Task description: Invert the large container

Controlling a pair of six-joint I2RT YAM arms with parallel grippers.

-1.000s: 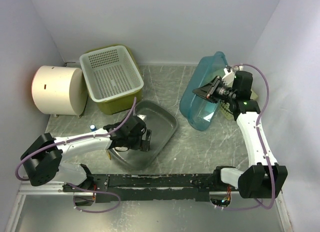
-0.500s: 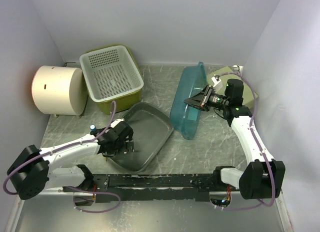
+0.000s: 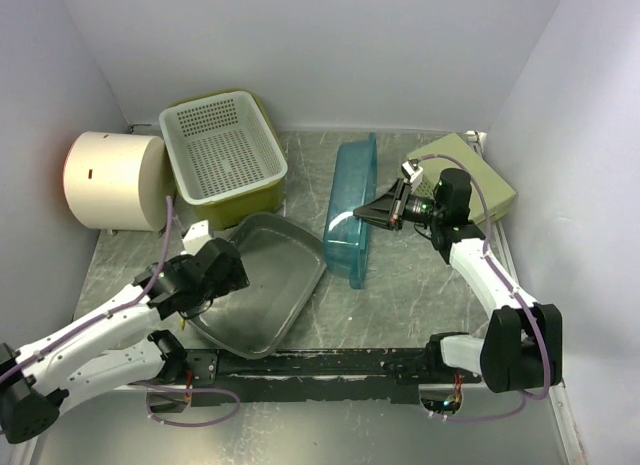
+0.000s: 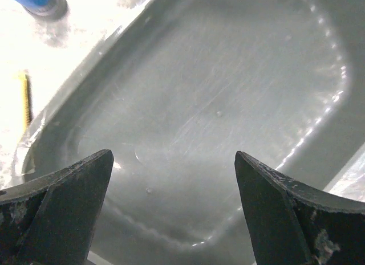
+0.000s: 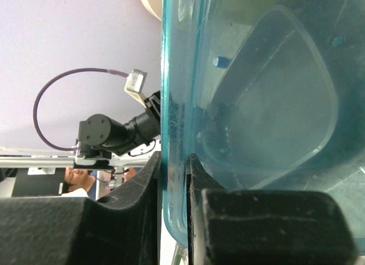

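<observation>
right arm reaches left, wrist level, its gripper (image 3: 378, 213) clamped on the rim of the bin (image 3: 345, 200). the clear blue bin stands on edge mid-table, just right of the tray (image 3: 262, 290). left gripper (image 4: 174, 162) hangs wide apart over the tray.
</observation>
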